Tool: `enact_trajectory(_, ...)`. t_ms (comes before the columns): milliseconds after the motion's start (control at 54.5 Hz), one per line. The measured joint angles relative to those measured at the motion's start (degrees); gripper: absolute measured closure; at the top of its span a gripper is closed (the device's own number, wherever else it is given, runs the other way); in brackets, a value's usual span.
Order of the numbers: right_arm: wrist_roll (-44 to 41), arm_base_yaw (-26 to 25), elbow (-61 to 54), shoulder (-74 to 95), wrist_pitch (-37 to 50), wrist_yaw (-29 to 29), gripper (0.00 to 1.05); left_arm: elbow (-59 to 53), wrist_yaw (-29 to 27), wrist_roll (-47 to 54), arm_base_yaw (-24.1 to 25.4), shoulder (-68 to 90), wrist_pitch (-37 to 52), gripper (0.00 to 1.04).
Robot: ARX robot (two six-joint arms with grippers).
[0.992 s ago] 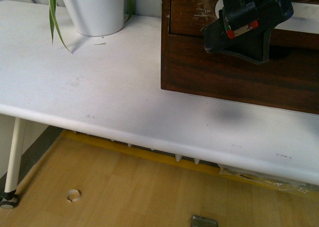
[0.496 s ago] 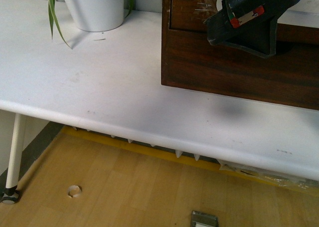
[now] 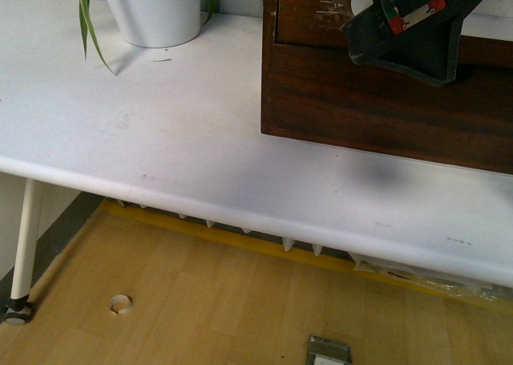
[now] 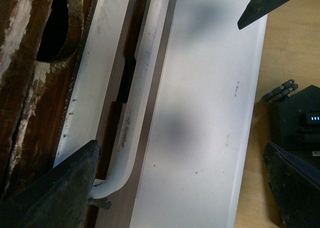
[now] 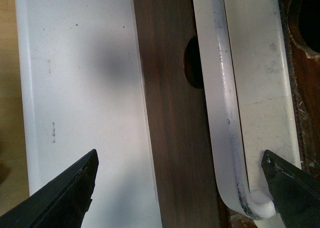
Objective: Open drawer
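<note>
Right gripper (image 5: 180, 155) hangs wide open over the drawer (image 5: 170, 138); its white handle (image 5: 222, 112) runs crosswise through the gap, off-centre; left gripper (image 4: 180, 153) open too, looks similarly placed.

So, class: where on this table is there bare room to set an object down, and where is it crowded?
Free: the wide tabletop between the plant pot and the wooden cabinet, plus the strip between cabinet and table's front edge. Crowded: the drawer and its white handle, straddled by the left gripper and right gripper.
</note>
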Motion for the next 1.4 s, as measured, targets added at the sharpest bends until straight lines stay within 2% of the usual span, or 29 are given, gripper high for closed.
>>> enact_trajectory(533,1.01,2.01,1.60,3.56,0.42,0.42,0.09,-0.39,-2.34,4.28,0.02,0.15,-1.14,0.06)
enact_trajectory(735,0.33,2.21,3.82,4.83,-2.89,0.20,0.09,0.59,-4.92,10.47,-0.50,0.70,-5.25,0.06)
enact_trajectory(937,-1.60,2.27,4.42,4.28,-6.05,-0.42,0.09,0.09,-5.18,13.64,-0.61,0.04,-7.34,0.06)
enact_trajectory(1396,-9.25,2.45,-0.11,-2.93,-14.60,-2.43,0.09,-9.62,-7.41,19.12,-1.99,-7.89,-10.38,0.06)
